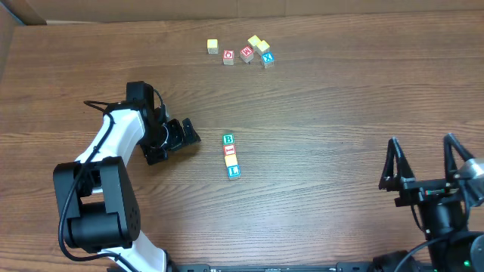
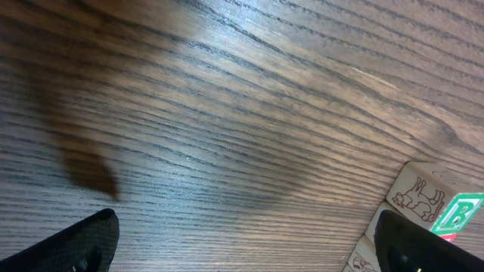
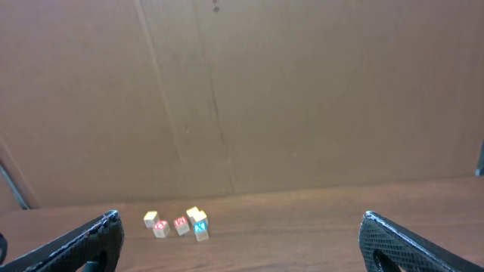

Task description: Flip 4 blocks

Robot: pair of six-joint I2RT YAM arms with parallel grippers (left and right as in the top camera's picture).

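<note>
Blocks (image 1: 231,156), four, wooden alphabet cubes: I log them as one tight column at the middle of the table (image 1: 340,98), each touching the next. In order from the far end they are the green B block (image 1: 228,140), red-marked block (image 1: 230,149), yellow block (image 1: 231,159) and blue L block (image 1: 233,171), printed faces up. Left gripper (image 1: 193,134): low over the wood on the column's left, level with the B end, tips turned toward it, near but clear of it. Its jaws are spread wide with nothing between them. On my left wrist feed only bare wood grain lies between the tips. The B block sits at lower right, just beside one finger (image 2: 423,245), and shows a side face with an animal outline. Two more pale cubes are partly hidden behind that finger. Right gripper (image 1: 423,160): well apart from the column, off to its right, high above the table, jaws likewise wide and empty. Spare cubes (image 1: 246,51): a loose cluster of six at the far side, well apart from the column, including a red-ring cube (image 1: 228,57) and a blue X cube (image 1: 267,58). Cardboard wall (image 3: 265,98): stands behind that cluster on my right wrist feed.
</note>
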